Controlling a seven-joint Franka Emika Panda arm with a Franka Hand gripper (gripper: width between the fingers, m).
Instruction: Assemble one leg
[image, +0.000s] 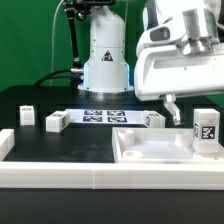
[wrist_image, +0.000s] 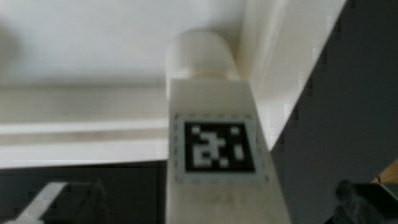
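In the wrist view a white leg (wrist_image: 214, 120) with a black-and-white tag runs up the middle, and its lower end stands at the white panel's corner. My gripper (wrist_image: 205, 205) is open. Its fingers (wrist_image: 365, 195) stand well off each side of the leg, with dark gaps between. In the exterior view my gripper (image: 172, 108) hangs over the right end of the panel (image: 150, 148), close to an upright tagged leg (image: 205, 127) at the panel's right corner. Only one finger shows there.
Three more white legs stand on the black table: two at the exterior view's left (image: 25, 116) (image: 56, 121) and one behind the panel (image: 153, 119). The marker board (image: 103, 116) lies in front of the robot base. A white rail (image: 60, 170) runs along the front.
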